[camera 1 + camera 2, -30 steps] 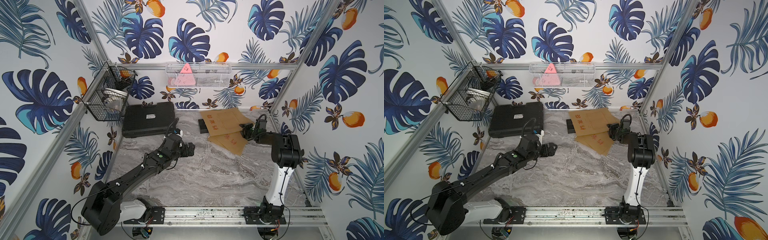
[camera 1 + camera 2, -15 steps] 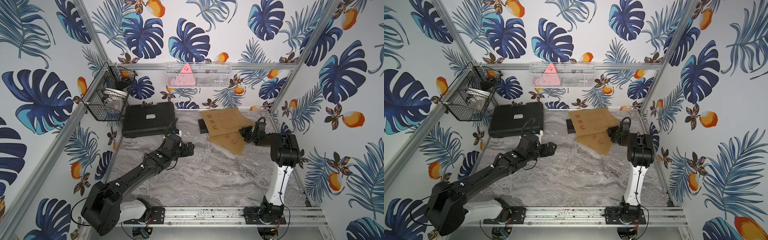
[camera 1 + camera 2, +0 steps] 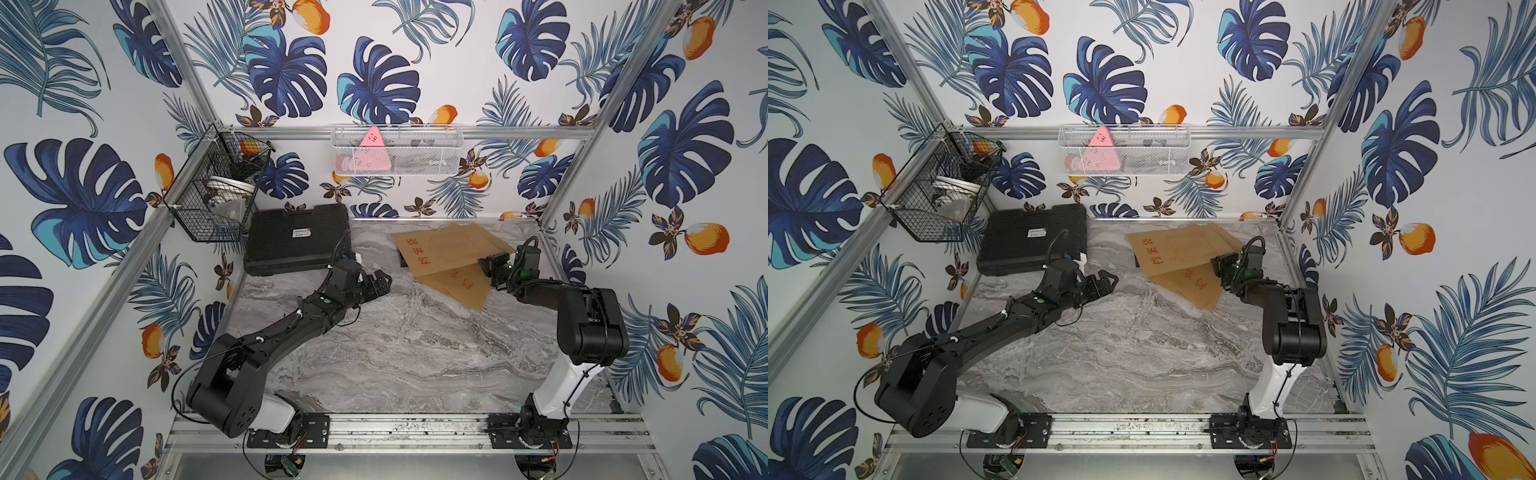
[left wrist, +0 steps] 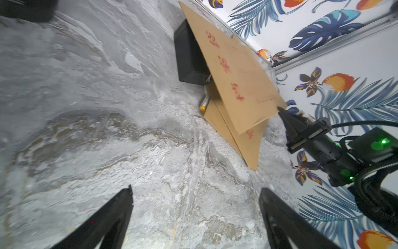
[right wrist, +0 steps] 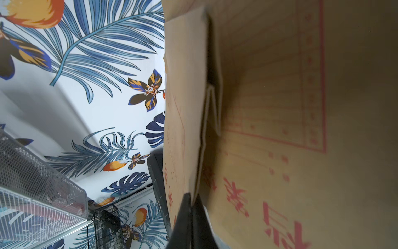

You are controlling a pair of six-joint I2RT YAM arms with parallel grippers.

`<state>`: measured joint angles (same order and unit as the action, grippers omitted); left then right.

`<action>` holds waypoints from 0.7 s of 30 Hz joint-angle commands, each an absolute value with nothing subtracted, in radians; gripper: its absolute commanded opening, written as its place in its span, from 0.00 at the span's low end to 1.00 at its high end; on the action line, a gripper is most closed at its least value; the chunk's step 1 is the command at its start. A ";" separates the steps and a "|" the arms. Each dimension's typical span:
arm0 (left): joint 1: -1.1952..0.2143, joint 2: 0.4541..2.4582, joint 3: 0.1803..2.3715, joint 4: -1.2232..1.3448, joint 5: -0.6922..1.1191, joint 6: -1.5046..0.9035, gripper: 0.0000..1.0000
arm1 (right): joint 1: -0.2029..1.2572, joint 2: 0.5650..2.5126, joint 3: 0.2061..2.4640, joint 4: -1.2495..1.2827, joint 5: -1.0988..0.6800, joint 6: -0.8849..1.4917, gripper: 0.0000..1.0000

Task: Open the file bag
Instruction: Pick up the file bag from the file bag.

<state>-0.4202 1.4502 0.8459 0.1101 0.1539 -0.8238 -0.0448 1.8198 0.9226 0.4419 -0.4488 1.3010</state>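
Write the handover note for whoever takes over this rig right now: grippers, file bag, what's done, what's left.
Left gripper: open, holding nothing, over the grey marble table, apart from the bag.
Right gripper: shut on a corner of the brown kraft-paper file bag with red characters, at the table's far right.
Bag: the gripped upper layer is raised, its other end resting on a small black box; a lower brown layer lies flat on the table.
Done: grip taken.
Left: pull the bag open. Whether the gripped layer is the flap, I cannot tell.
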 commanded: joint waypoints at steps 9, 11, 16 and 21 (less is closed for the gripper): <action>-0.420 1.648 0.860 0.407 0.285 -0.989 0.94 | -0.019 1.526 0.700 0.360 -0.450 1.317 0.00; -0.422 1.689 0.857 0.446 0.295 -1.015 0.94 | -0.016 1.509 0.684 0.364 -0.463 1.325 0.00; -0.428 1.790 0.869 0.577 0.330 -1.088 0.90 | 0.001 1.493 0.663 0.363 -0.474 1.333 0.00; -0.451 1.873 0.907 0.666 0.359 -1.136 0.79 | 0.013 1.502 0.662 0.364 -0.486 1.334 0.00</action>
<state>-0.4419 1.8519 0.8886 0.5488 0.3283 -1.0821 0.0078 1.5002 0.6636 0.3607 -0.4618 1.3182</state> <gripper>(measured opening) 0.802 0.052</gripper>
